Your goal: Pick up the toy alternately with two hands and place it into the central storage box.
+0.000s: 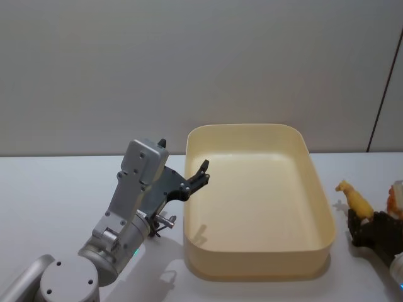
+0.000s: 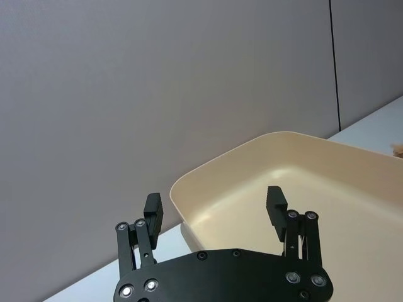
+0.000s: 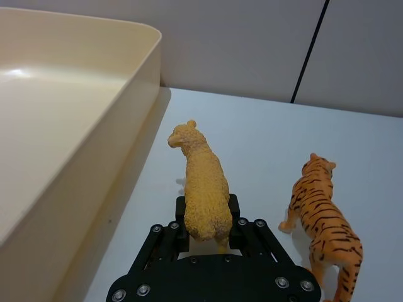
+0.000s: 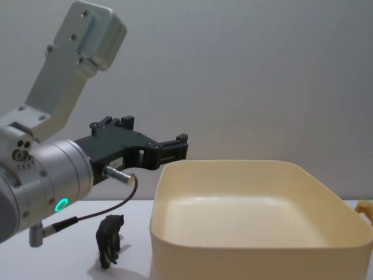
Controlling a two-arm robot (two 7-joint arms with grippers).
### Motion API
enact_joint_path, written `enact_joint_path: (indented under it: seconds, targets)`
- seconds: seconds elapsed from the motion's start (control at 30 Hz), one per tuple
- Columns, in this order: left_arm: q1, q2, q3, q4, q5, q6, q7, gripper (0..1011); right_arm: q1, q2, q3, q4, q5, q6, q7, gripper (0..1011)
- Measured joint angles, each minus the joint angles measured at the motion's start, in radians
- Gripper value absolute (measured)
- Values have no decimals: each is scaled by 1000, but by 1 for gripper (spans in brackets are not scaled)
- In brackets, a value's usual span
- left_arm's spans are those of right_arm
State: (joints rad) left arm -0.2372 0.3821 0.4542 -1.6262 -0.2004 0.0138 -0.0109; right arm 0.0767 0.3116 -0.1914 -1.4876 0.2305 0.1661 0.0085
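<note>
Left claw (image 1: 198,176) first: from the head camera I see it hanging just beside the left rim of the cream storage box (image 1: 258,263), fingertips pointing toward the tub. Over on my right, past the box's other wall, my right claw (image 1: 360,220) sits low over the table (image 1: 56,189) with a yellow woolly toy (image 1: 356,200) rising from it. A tiger (image 1: 395,196) shows at the edge just beside them.

From the left wrist, my two fingers (image 2: 153,211) stand wide apart with nothing between them. The box's corner lies beyond them.

From the right wrist, the fingers are drawn in narrow on the woolly toy's hindquarters, and its head points away from me. The toy is outside the box, just beside its wall. The tiger stands near on the toy's other side, apart from it. Whether the toy's feet touch the table I cannot tell, because my fingers hide them.

From the chest, the left claw reaches out from my silver wrist (image 4: 46,181) with its green ring, a little above the box rim. A dark animal figure (image 4: 109,238) stands on the table just left of the box.
</note>
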Motion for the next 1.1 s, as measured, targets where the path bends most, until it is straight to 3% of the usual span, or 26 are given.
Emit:
enact_joint_path:
  seconds: [0.33,0.67,0.83,1.1]
  targets:
    - [0,0,0,0,0,0,0,1001,-11,4,8,-38,-10,-54,-29,303]
    - [0,0,0,0,0,0,0,1002,-14,9,20,-128,-17,-106,-37,303]
    - [0,0,0,0,0,0,0,1001,0,5,20,-160,-15,-106,-9,303]
    - [0,0,0,0,0,0,0,1002,44,-21,4,-174,-11,-55,62,303]
